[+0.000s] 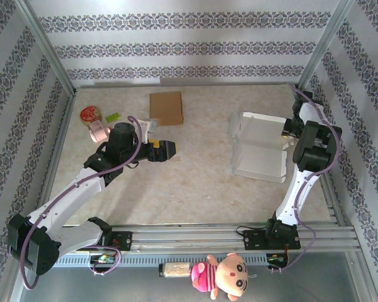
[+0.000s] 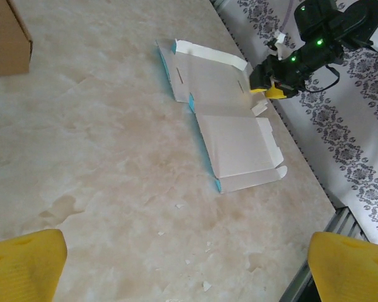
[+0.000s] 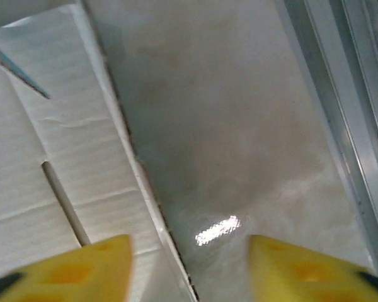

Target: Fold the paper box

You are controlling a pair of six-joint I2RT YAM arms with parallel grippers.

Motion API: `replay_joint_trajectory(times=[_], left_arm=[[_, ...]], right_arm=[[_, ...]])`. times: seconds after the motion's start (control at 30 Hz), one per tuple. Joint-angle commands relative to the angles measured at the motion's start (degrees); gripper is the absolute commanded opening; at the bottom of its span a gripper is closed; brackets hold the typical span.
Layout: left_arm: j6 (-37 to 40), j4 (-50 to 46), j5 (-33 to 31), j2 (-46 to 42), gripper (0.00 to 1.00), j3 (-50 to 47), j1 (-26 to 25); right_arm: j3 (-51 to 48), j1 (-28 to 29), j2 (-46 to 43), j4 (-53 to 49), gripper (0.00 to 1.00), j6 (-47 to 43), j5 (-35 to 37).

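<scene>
At the far left of the counter (image 1: pixel 195 189), near the back, you have a red round thing (image 1: pixel 90 114), a pink thing (image 1: pixel 99 132) and a small green thing (image 1: pixel 113 117), all close together.

Just to the right of them your left gripper (image 1: pixel 170 150) hangs over the counter and points to the right. From its wrist camera you can see its two yellow fingers (image 2: pixel 25 267) in the bottom corners. They are wide apart, and only bare counter lies between them.

Behind that gripper, near the back wall, lies a brown cardboard box (image 1: pixel 166 108). Down in front, below the metal rail (image 1: pixel 195 236), a pink and yellow plush toy (image 1: pixel 223 275) lies on its side.

Further right is the paper box (image 1: pixel 258 151). It lies opened out on the right side of the counter. It is white, with thin blue edges on the side facing the left arm, and the flap at its far end curls up a bit.

Your right gripper (image 1: pixel 283 133) is at the right edge of the paper box. From its wrist camera, one yellow finger (image 3: pixel 82 267) is over the white card and the other is over the bare counter, with the box's edge between them. They stand partly apart, with a clear gap, and do not pinch the card.
</scene>
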Motion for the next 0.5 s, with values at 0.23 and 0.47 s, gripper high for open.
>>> replay_joint_trajectory(times=[0.23,0.47], left_arm=[[0.0,-5.3,-4.3,1.3,0.98,5.9,-0.2],[5.5,-18.4,-7.6,13.5,0.96,19.8,-0.8]], right_arm=[[-1.1,4.7,-11.3,1.2,0.0,-6.3,-1.2],[-15.1,17.7,-34.5,6.0,0.0,-4.7,-1.1]])
